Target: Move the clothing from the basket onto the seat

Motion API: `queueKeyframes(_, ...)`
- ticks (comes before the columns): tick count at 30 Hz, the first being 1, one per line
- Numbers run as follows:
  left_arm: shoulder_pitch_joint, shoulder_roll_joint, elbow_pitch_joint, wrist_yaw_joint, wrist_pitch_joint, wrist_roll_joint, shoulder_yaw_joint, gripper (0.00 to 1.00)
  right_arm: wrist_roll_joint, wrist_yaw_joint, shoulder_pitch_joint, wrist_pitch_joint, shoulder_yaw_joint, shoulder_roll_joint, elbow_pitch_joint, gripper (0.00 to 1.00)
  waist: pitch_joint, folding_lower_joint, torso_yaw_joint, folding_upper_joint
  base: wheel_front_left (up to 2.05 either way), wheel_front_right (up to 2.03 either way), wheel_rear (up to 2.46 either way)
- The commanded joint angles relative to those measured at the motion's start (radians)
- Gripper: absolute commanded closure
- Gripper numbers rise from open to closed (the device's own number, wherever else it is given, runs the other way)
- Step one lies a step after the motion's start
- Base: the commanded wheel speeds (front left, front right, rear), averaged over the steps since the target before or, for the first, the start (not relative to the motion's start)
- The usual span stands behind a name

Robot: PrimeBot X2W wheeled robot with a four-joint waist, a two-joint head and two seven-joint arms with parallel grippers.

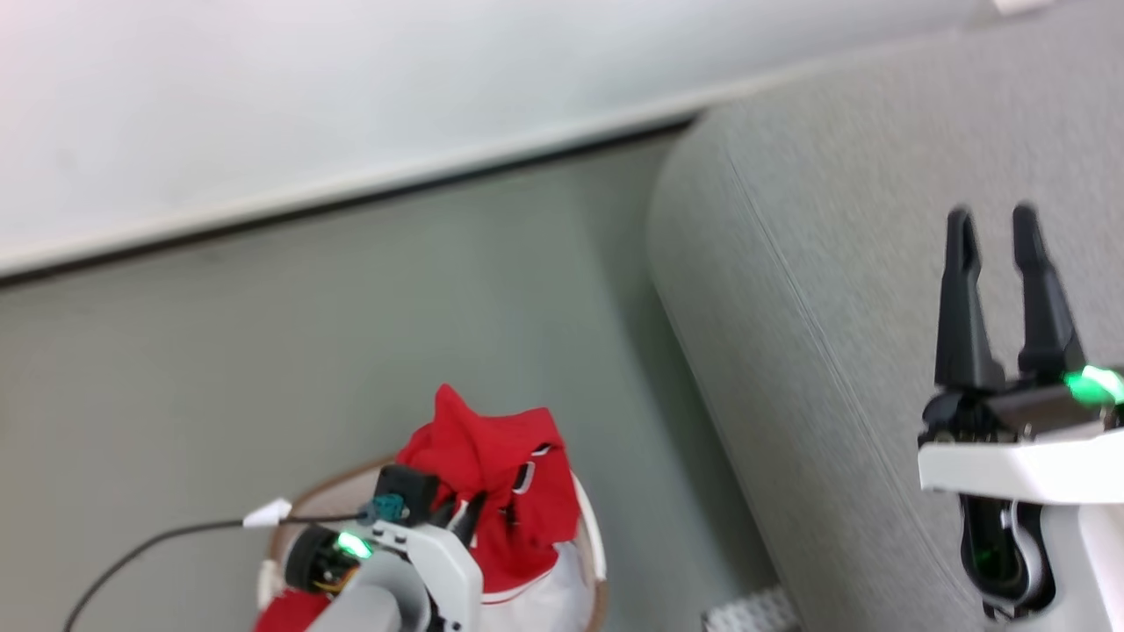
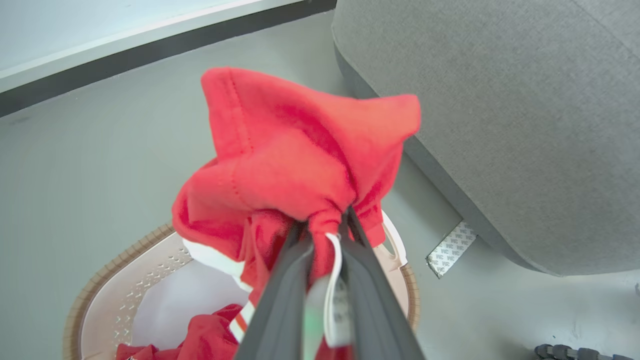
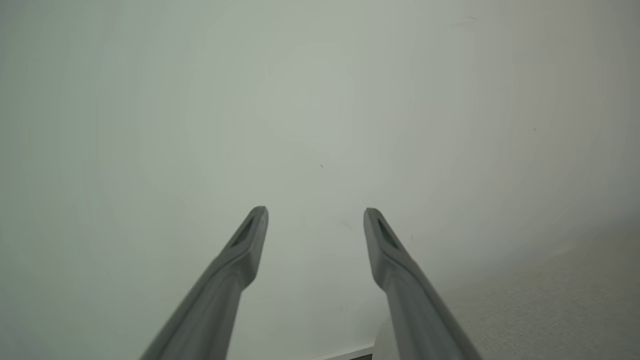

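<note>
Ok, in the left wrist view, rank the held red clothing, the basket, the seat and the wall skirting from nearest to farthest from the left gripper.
1. Clothing, pinched in the jaws.
2. Basket, just below, lower left.
3. Seat, off to the right.
4. Dark skirting, far off, upper left.

You look down on a smooth grey-green floor (image 1: 351,333). At the lower centre-left of the head view, an oval cream plastic basket (image 2: 150,272) stands on it. A large light grey fabric seat (image 1: 834,263) rests at the right. A white patterned tape strip (image 2: 451,248) lies beside the seat's base.
</note>
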Motion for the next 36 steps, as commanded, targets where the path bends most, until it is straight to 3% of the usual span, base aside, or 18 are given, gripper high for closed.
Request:
queueKeyframes(1,0.043,0.001,-0.043,-0.002,-0.011,-0.04,-0.004,1.0,0.003,-0.002,0.034,0.001,0.0,-0.012,0.012,0.0,-0.112,0.0001,0.085,0.0,0.0,0.0,0.0)
queueKeyframes(6,0.073,0.001,-0.203,-0.002,-0.015,-0.092,0.007,1.0,-0.004,-0.002,0.085,0.001,0.0,-0.025,0.025,0.0,-0.177,0.0001,0.143,0.0,0.0,0.0,0.0)
queueKeyframes(20,0.06,0.012,-0.567,0.0,-0.015,-0.081,0.084,1.0,-0.031,-0.002,0.174,0.001,0.047,-0.021,0.062,0.0,-0.286,0.0001,0.263,0.0,0.0,0.0,0.0)
queueKeyframes(36,0.061,0.033,-0.797,0.033,0.016,-0.104,0.1,1.0,-0.053,-0.002,0.197,0.001,0.15,-0.026,0.113,0.0,-0.3,0.0001,0.291,0.0,0.0,0.0,0.0)
